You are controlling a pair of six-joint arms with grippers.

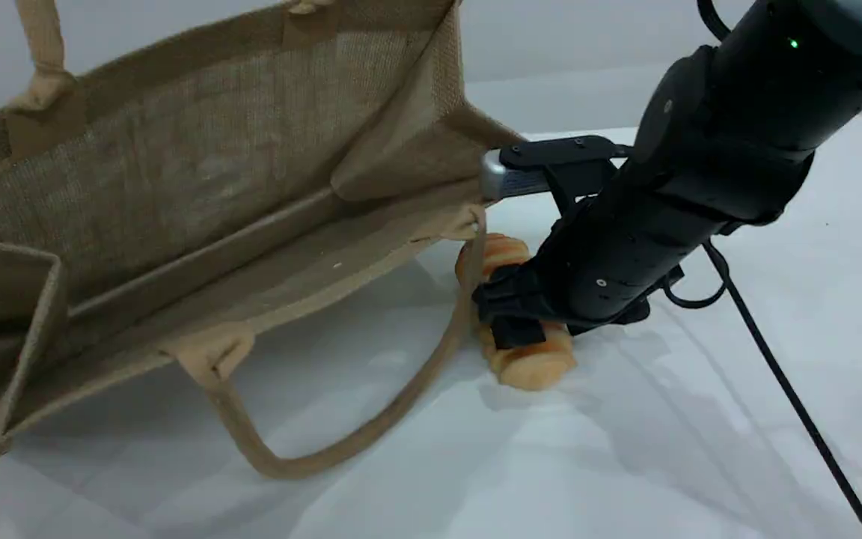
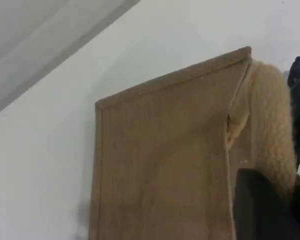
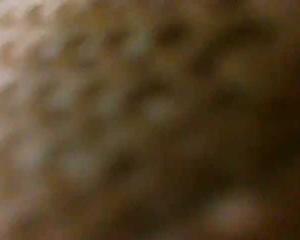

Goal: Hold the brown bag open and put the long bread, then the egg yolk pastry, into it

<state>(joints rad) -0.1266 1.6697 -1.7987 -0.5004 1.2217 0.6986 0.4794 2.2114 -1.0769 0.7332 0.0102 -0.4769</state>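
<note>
One left-wrist-only sight: left fingers (image 2: 270,200) clamped on brown bag (image 1: 199,187) handle; right fingers' (image 1: 517,314) spread over long bread (image 1: 532,363) unclear.

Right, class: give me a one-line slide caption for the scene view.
Right gripper straddles the long bread beside the propped-open brown bag.

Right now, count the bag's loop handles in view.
2: the near handle lies on the table before the brown bag; the far handle rises at top left, partly cropped.
</note>
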